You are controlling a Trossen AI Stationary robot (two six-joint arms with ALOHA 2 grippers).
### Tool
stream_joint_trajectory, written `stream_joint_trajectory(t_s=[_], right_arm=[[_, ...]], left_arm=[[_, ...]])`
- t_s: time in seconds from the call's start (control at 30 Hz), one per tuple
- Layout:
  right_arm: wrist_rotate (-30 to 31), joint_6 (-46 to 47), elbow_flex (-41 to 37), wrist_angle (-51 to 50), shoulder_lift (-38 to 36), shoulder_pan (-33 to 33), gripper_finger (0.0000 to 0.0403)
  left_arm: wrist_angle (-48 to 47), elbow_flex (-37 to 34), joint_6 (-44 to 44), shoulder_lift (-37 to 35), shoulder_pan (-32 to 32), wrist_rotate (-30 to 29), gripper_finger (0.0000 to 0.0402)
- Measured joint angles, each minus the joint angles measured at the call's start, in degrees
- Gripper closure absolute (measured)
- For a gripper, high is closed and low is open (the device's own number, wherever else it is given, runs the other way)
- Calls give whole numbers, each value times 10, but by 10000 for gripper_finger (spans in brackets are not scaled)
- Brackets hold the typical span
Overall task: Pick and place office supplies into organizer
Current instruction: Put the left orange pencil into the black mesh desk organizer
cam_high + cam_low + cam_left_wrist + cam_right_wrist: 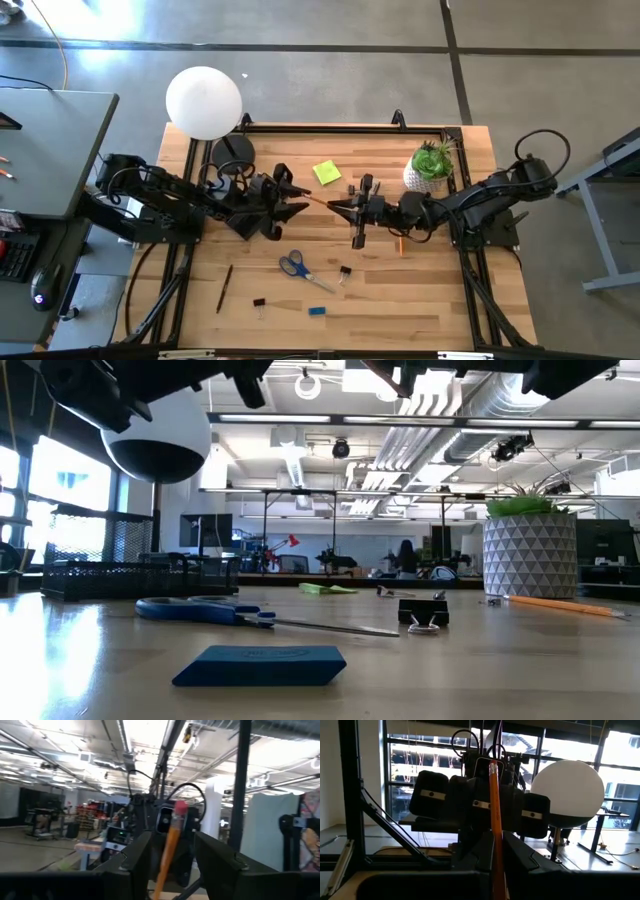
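Near the desk's back left corner, by the white globe lamp (204,101), the organizer (120,578) sits under the left arm, whose left gripper (297,202) hovers mid-desk with fingers spread, apparently not clamping the orange pencil (318,201) between them. The right gripper (340,206) faces it, pinched tight on that pencil's other end. Along the front edge lie a dark pen (225,288), binder clip (258,302), blue-handled scissors (298,269), blue eraser (317,311); sticky-note pad (326,172) and potted plant (432,166) sit toward the back.
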Motion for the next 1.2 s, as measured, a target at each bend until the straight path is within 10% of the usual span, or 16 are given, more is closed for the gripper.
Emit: stream_joint_trajectory(t_s=[1.2], right_arm=[[0,14,0,54,44,-20,391]], left_arm=[[-27,1,21,0,1,-26,263]])
